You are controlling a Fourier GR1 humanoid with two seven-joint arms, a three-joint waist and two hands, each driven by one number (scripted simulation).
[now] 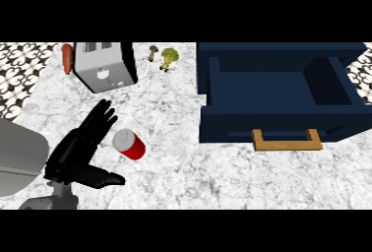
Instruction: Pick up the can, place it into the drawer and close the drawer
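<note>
Counter (240, 182): we are looking down on a white marbled top carrying everything else.
Drawer (280, 88): we are seeing a dark blue drawer standing pulled open at the right, its inside bare, its wooden handle (287, 141) facing us.
Toaster (105, 65): we are finding a silver toaster sitting at the upper left, with a red sausage-like item (68, 58) lying against its left side.
Left hand (76, 152): we are watching it hovering at the lower left with fingers straight and spread, thumb stuck out sideways, gripping nothing.
Can (130, 143): we are seeing the red can standing upright on the counter just right of those fingers, well apart from the drawer.
Broccoli (169, 57): we are spotting it near the toaster, beside a small mushroom (153, 51).
</note>
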